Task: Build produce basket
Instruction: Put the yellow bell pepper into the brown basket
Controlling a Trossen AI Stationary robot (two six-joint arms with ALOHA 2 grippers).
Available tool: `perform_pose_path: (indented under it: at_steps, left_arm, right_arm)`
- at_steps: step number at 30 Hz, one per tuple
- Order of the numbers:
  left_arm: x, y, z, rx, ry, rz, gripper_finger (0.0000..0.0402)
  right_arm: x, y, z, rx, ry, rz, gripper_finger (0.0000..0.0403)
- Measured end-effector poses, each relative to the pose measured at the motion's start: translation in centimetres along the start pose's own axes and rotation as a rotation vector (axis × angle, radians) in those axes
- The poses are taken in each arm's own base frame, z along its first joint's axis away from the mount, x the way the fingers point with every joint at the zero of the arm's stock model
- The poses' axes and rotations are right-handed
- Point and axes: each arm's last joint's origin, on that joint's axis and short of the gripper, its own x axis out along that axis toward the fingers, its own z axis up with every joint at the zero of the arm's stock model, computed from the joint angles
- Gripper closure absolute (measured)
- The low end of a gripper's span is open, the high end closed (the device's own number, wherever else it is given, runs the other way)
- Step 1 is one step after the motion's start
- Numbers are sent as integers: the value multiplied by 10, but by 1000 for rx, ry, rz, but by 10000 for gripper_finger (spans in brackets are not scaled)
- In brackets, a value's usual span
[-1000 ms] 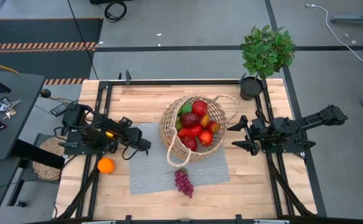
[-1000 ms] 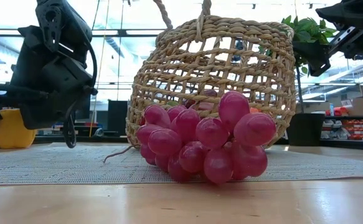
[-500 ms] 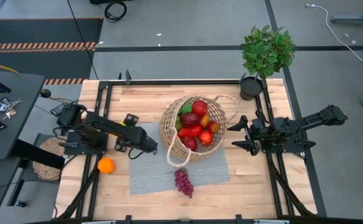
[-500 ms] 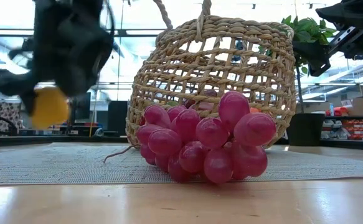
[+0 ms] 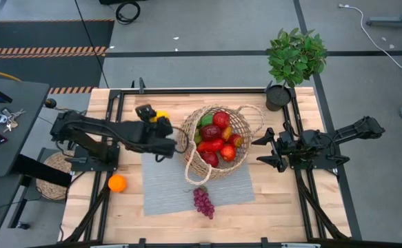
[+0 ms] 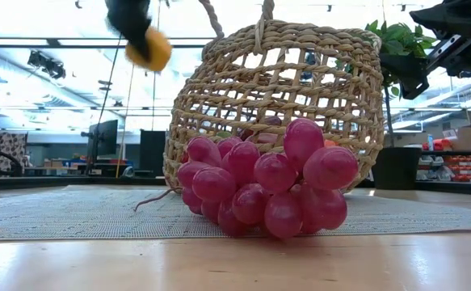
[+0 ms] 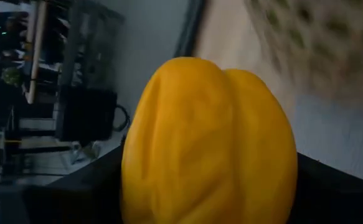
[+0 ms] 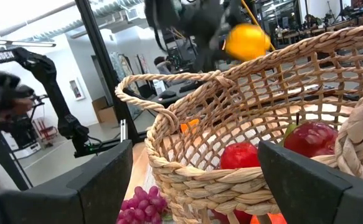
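The wicker basket (image 5: 214, 141) rests on a grey mat (image 5: 163, 186) and holds several red, green and orange fruits (image 5: 216, 138). My left gripper (image 5: 158, 120) is shut on a yellow pepper (image 5: 162, 115), high above the table just left of the basket's rim; the pepper also shows in the low view (image 6: 151, 48) and the right wrist view (image 8: 246, 40). Purple grapes (image 5: 203, 201) lie on the mat's near edge. An orange (image 5: 117, 182) lies on the wood at the near left. My right gripper (image 5: 261, 149) waits open to the right of the basket. My left gripper pinches the yellow pepper between its two fingers, one on each flank (image 7: 137, 180) of its ribbed body. In the low view the pepper (image 6: 151, 48) hangs just below the dark fingers (image 6: 130, 16). It is lifted clear of the table and of the basket.
A potted leafy plant (image 5: 294, 58) stands at the table's far right corner. The basket's loop handles (image 5: 195, 165) stick out toward the near side and the right. Black frame rails (image 5: 111, 117) run along both sides of the table.
My left gripper has risen from low over the table's left side and swung toward the far edge and the right, up to the basket's rim. The yellow pepper has come with it, from table height to above the basket's top.
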Motion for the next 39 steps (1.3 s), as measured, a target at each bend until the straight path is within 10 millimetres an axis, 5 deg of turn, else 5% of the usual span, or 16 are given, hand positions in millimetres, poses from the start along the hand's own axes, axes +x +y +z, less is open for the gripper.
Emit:
perform_pose_path:
  at_steps: [7,18,23,39]
  left_arm:
    - [-46,44,36,-330,-254,-40,100]
    - [-98,72,81,-476,-680,-291,100]
    - [-101,63,85,-232,-765,-378,99]
    - [-113,32,82,509,-895,-144,99]
  right_arm:
    - [0,0,0,0,0,0,55]
    - [0,0,0,0,0,0,55]
    - [0,0,0,0,0,0,55]
    - [0,0,0,0,0,0,55]
